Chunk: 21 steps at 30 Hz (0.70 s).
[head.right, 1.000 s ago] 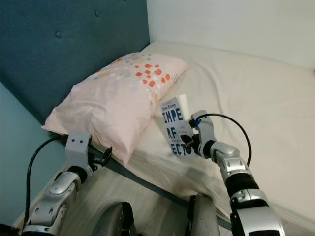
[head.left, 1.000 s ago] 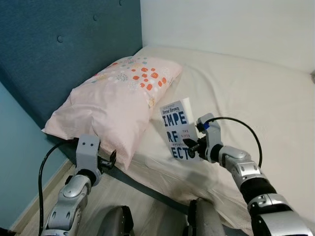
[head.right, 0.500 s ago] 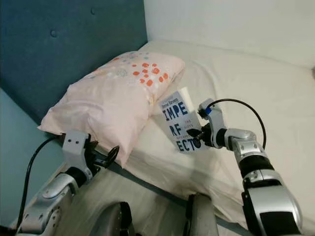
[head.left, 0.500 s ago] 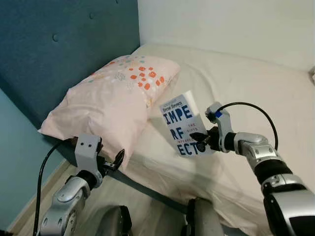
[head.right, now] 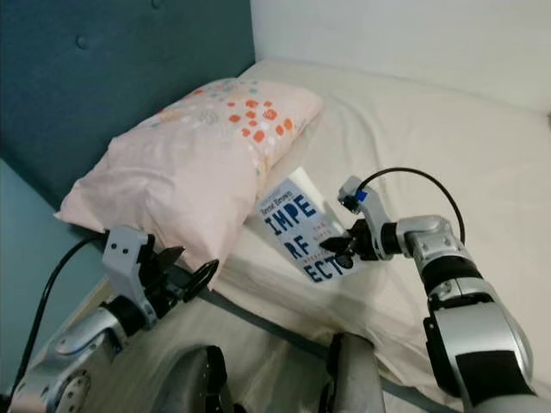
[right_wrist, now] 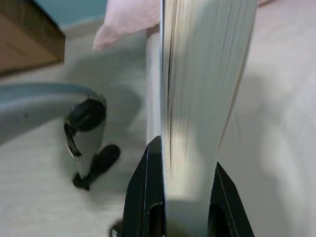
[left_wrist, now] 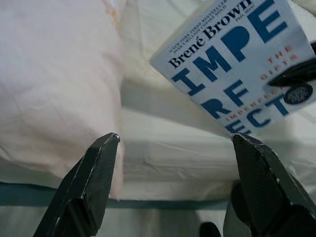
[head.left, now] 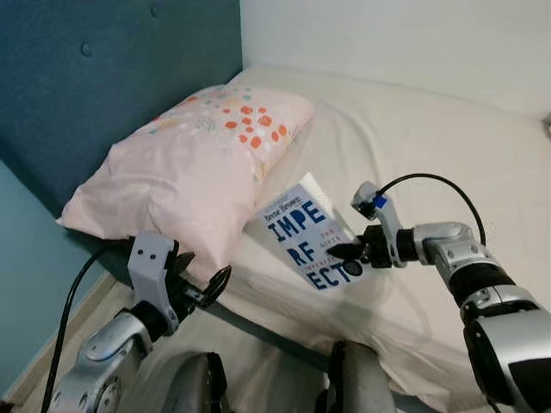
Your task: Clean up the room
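head views look down at the bed (head.left: 448,146); wrist views sit close.

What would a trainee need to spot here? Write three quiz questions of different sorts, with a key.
1. True or false: the right end effector grips the book.
2. The left end effector's fingers are: A) open, B) shut on the pillow.
3. What lies beside the pillow's patterned end, under the book?

Key: 1. True. 2. A. 3. The bed's cream sheet.
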Available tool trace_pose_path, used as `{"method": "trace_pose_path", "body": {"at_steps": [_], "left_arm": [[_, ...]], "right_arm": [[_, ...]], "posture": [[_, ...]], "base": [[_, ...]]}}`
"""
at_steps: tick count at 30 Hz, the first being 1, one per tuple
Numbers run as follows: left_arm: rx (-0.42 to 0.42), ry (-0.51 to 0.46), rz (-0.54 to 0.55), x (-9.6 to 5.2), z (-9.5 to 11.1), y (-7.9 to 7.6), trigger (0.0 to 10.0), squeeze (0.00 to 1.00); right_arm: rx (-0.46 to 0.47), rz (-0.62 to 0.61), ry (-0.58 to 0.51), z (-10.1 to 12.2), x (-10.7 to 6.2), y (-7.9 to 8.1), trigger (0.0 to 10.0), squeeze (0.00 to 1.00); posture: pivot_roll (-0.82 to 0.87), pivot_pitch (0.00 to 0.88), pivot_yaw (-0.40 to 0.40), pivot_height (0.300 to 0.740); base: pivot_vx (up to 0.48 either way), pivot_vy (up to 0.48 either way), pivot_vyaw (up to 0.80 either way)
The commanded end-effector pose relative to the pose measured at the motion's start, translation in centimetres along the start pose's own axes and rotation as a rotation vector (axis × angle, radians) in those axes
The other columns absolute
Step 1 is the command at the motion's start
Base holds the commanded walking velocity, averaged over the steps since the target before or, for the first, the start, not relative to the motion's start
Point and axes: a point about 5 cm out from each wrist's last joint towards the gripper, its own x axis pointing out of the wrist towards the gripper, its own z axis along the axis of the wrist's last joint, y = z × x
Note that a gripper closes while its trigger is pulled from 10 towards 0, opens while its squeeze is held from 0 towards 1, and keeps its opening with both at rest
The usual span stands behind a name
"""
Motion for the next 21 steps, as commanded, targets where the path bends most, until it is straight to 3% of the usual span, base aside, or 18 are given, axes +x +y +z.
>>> {"method": "trace_pose_path", "body": {"at_steps": [1, 4, 6, 10, 12, 14, 15, 17, 18, 21], "left_arm": [[-0.002, 0.026, -0.012, -0.6, -0.1, 0.0, 10.0, 0.00], [0.000, 0.031, -0.021, -0.7, 0.1, -0.2, 10.0, 0.00], [0.000, 0.031, -0.021, -0.7, 0.1, -0.2, 10.0, 0.00], [0.002, 0.039, -0.039, -0.8, 0.4, -0.4, 10.0, 0.00], [0.002, 0.039, -0.041, -0.8, 0.4, -0.4, 10.0, 0.00], [0.005, 0.038, -0.049, -0.7, 0.6, -0.5, 10.0, 0.00], [0.006, 0.039, -0.053, -0.7, 0.7, -0.6, 10.0, 0.00], [0.006, 0.041, -0.056, -0.7, 0.8, -0.6, 10.0, 0.00], [0.006, 0.042, -0.059, -0.7, 0.8, -0.7, 10.0, 0.00], [0.005, 0.044, -0.065, -0.6, 0.8, -0.8, 10.0, 0.00]], "right_arm": [[-0.018, 0.011, 0.102, -1.5, -0.5, 0.1, 10.0, 0.00], [-0.089, -0.002, 0.134, -1.4, -0.5, -0.1, 10.0, 0.00], [-0.089, -0.002, 0.134, -1.4, -0.5, -0.1, 10.0, 0.00], [-0.277, 0.013, 0.234, -1.7, 0.0, 0.3, 10.0, 0.00], [-0.297, 0.009, 0.237, -1.7, 0.1, 0.3, 10.0, 0.00], [-0.388, 0.008, 0.267, -1.9, 0.4, 0.5, 10.0, 0.05], [-0.435, 0.016, 0.287, -2.1, 0.5, 0.6, 10.0, 0.18], [-0.468, 0.023, 0.300, -2.2, 0.6, 0.8, 10.0, 0.18], [-0.478, 0.020, 0.312, -2.3, 0.6, 0.8, 10.0, 0.47], [-0.485, 0.010, 0.329, -2.6, 0.7, 0.8, 10.0, 0.47]], "posture": [[0.13, 0.329, -0.020, 0.574], [0.14, 0.333, -0.020, 0.574], [0.14, 0.333, -0.020, 0.574], [0.15, 0.339, -0.017, 0.574], [0.15, 0.339, -0.017, 0.574], [0.16, 0.341, -0.014, 0.574], [0.16, 0.342, -0.013, 0.574], [0.16, 0.342, -0.013, 0.574], [0.15, 0.343, -0.012, 0.574], [0.16, 0.342, -0.011, 0.574]], "base": [[0.000, 0.000, 0.00], [0.000, 0.000, 0.00], [0.000, 0.000, 0.00], [0.000, 0.000, 0.00], [0.000, 0.000, 0.00], [0.000, 0.000, 0.00], [0.000, 0.000, 0.00], [0.000, 0.000, 0.00], [0.000, 0.000, 0.00], [0.000, 0.000, 0.00]]}}
